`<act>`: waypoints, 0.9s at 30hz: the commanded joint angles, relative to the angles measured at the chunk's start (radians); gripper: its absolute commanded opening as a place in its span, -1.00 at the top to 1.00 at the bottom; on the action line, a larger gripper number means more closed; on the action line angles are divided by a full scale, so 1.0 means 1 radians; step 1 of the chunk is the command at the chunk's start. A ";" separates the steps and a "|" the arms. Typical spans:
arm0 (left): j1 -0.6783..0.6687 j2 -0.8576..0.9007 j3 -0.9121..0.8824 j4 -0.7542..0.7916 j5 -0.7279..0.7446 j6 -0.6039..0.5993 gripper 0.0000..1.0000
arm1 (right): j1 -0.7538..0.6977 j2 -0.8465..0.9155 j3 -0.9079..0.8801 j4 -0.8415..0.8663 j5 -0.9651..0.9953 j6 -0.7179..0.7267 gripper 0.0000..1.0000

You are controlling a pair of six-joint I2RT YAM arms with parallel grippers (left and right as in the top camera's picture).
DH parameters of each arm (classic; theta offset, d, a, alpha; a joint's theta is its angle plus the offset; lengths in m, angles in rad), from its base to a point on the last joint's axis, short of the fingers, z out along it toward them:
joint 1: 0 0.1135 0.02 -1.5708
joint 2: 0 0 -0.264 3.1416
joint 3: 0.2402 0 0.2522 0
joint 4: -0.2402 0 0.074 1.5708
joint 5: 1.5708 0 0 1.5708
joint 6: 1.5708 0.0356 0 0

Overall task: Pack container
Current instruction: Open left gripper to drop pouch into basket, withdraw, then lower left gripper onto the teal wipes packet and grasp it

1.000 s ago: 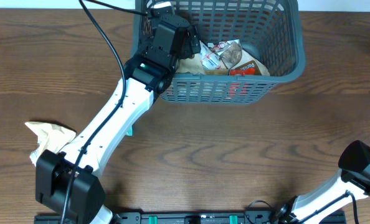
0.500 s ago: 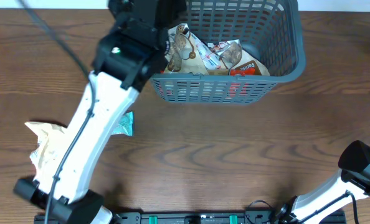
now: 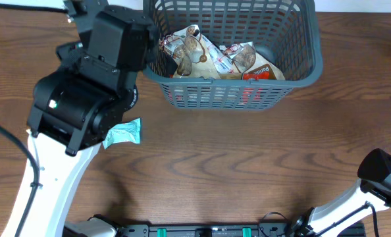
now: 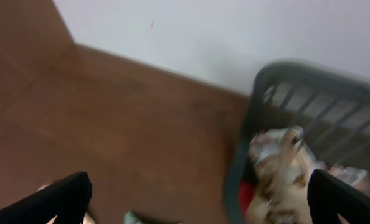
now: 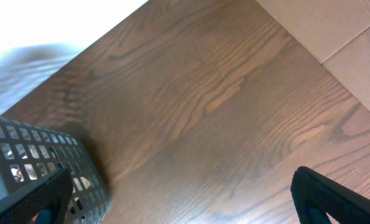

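Note:
The container (image 3: 312, 62) is a grey-blue slotted basket at the back of the table. Several snack packets (image 3: 195, 51) lie inside it. My left arm (image 3: 90, 85) is raised high to the basket's left, and its fingers do not show from overhead. In the left wrist view my left gripper (image 4: 200, 205) stands open and empty over bare wood, with the basket's rim (image 4: 247, 143) and a packet (image 4: 278, 162) to its right. My right gripper (image 5: 185, 202) is open and empty above the table, with the basket's corner (image 5: 23, 155) at its left.
A teal packet (image 3: 123, 131) lies on the wood in front of the basket's left end, also at the bottom edge of the left wrist view (image 4: 135, 218). My right arm (image 3: 383, 174) sits at the table's front right corner.
My left arm has pulled out of the basket, rising and swinging left. A brown-and-white packet now lies where it was. The teal packet is uncovered, and the cream packet at left is hidden under the arm.

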 commanded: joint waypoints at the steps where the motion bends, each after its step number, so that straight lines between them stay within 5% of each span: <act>1: 0.005 0.013 -0.028 -0.052 0.010 -0.109 -0.98 | -0.003 0.003 -0.006 -0.002 -0.007 0.014 -0.99; 5: 0.040 0.013 -0.036 -0.124 0.010 -0.412 -0.98 | -0.003 0.003 -0.006 -0.002 -0.008 0.014 -0.98; 11: 0.155 0.013 -0.037 -0.389 0.044 -1.161 -0.97 | -0.003 0.003 -0.006 -0.002 -0.008 0.014 -0.98; 20: 0.216 0.039 -0.096 -0.399 0.215 -1.419 -0.98 | -0.003 0.003 -0.006 -0.002 -0.007 0.014 -0.98; 27: 0.267 0.052 -0.325 -0.248 0.335 -1.393 -0.98 | -0.003 0.003 -0.006 -0.002 -0.007 0.014 -0.98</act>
